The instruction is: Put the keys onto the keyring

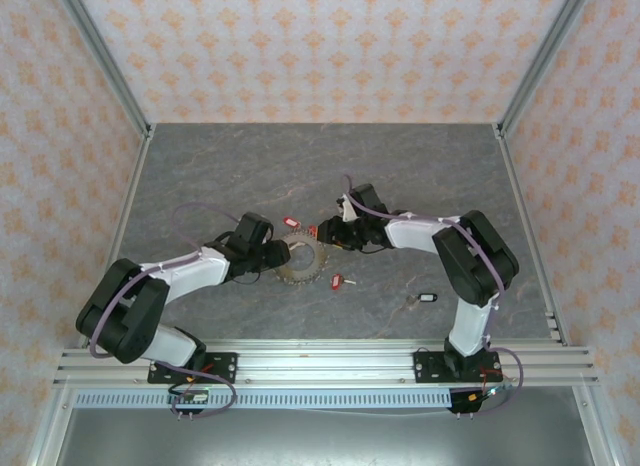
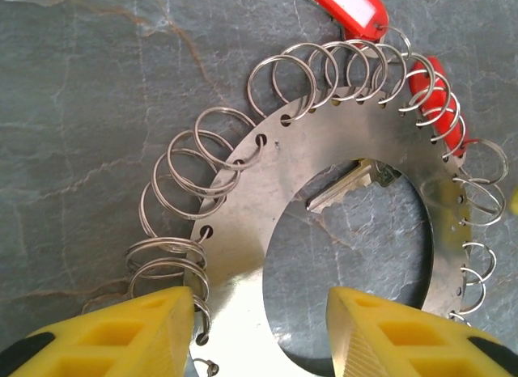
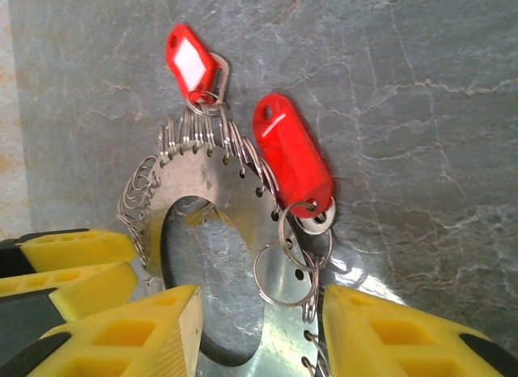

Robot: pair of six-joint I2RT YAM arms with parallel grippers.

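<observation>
The keyring (image 1: 300, 262) is a flat grey metal hoop (image 2: 243, 231) lying on the table, its rim hung with small split rings. Two keys with red tags (image 3: 192, 61) (image 3: 291, 154) hang from rings on its far edge. A bare key blade (image 2: 344, 187) shows through the hoop's hole. My left gripper (image 2: 259, 328) is open astride the hoop's band, one finger against the outer rings, the other over the hole. My right gripper (image 3: 259, 328) straddles the opposite band (image 3: 206, 179), open too, with some of the hoop's split rings between its fingers.
A red-tagged key (image 1: 337, 280) lies loose just in front of the hoop, and a black-tagged key (image 1: 427, 299) lies further right. One of the two hanging red tags (image 1: 291, 223) sits behind the hoop. The left gripper's yellow fingers (image 3: 69, 264) show at the left of the right wrist view.
</observation>
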